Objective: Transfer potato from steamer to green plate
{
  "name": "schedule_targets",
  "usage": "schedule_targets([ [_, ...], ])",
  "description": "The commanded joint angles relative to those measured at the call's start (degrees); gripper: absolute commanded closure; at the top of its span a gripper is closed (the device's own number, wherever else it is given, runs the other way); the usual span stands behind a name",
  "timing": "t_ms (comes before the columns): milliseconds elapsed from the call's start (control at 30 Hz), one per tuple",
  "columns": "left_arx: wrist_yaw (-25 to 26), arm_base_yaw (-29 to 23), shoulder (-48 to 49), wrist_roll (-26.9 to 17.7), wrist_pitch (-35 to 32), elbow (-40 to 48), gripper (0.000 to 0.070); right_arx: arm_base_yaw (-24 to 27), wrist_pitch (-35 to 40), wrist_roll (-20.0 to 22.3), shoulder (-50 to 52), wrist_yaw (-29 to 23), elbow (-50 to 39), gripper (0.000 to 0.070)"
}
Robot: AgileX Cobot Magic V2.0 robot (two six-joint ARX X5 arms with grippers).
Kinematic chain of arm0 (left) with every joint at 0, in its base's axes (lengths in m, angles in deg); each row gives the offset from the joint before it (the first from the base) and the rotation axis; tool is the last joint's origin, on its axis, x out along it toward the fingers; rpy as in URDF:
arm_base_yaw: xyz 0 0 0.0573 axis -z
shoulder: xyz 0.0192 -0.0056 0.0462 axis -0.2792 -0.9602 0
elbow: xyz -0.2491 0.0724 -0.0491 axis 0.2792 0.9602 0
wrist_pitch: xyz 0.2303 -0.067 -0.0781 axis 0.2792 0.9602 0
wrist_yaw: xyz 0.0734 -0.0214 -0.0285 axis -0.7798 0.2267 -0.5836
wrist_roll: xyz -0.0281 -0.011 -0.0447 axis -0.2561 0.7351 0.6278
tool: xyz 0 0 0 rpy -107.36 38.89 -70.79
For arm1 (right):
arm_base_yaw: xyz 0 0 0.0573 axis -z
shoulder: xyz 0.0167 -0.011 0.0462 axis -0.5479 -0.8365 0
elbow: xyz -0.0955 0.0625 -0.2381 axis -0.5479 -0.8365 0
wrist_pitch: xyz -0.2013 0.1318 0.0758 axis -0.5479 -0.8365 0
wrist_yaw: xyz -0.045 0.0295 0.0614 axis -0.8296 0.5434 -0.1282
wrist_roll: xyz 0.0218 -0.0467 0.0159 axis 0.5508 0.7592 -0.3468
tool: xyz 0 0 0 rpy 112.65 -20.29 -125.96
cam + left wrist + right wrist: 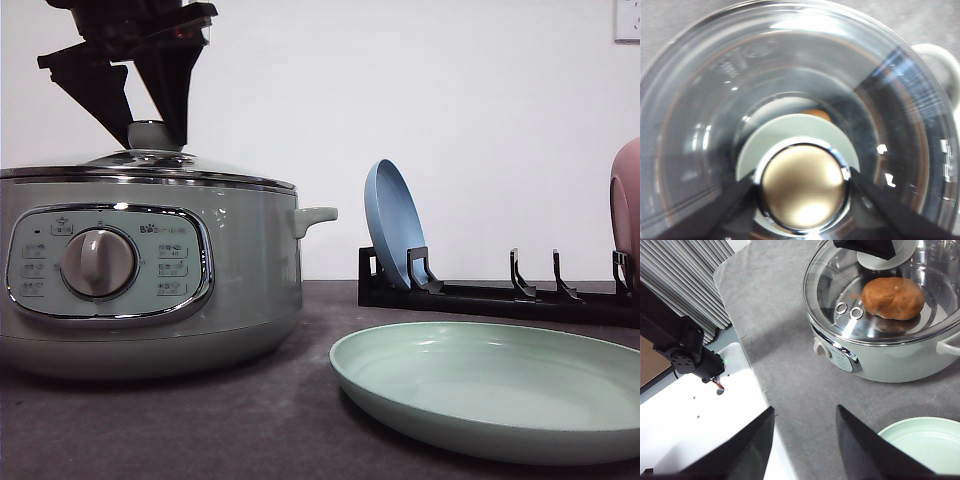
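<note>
The steamer [150,280] holds one potato [893,298] under its glass lid [890,300], which is still on. One green plate [490,385] lies empty just beside the steamer. The left gripper [802,187] has its fingers on either side of the lid's knob [803,186], seemingly touching it; the step in hand looks like lid removal, calling for a straight lift. The right gripper [805,440] hangs open and empty.

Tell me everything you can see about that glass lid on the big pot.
The glass lid is round, clear and domed, with a metal rim and two small vent rings. It sits closed on the steamer. A shiny knob tops its centre, and the left gripper straddles it. The potato shows through the glass.
</note>
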Motion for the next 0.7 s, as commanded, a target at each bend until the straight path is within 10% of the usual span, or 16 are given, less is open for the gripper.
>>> schedule_targets([
  [0, 0.37, 0.31, -0.77, -0.24, 0.50, -1.67, 0.0499, -0.47, 0.15, 0.91, -0.50, 0.11, 1.03, 0.0458],
  [167, 0.37, 0.31, -0.74, -0.24, 1.16, -1.70, 0.0697, -0.47, 0.20, 0.91, -0.50, 0.11, 1.03, 0.0458],
  [667, 0.21, 0.24, 0.91, -0.24, 1.43, -6.58, 0.0699, -0.47, 0.45, 1.61, -0.50, -0.30, 1.03, 0.0458],
])
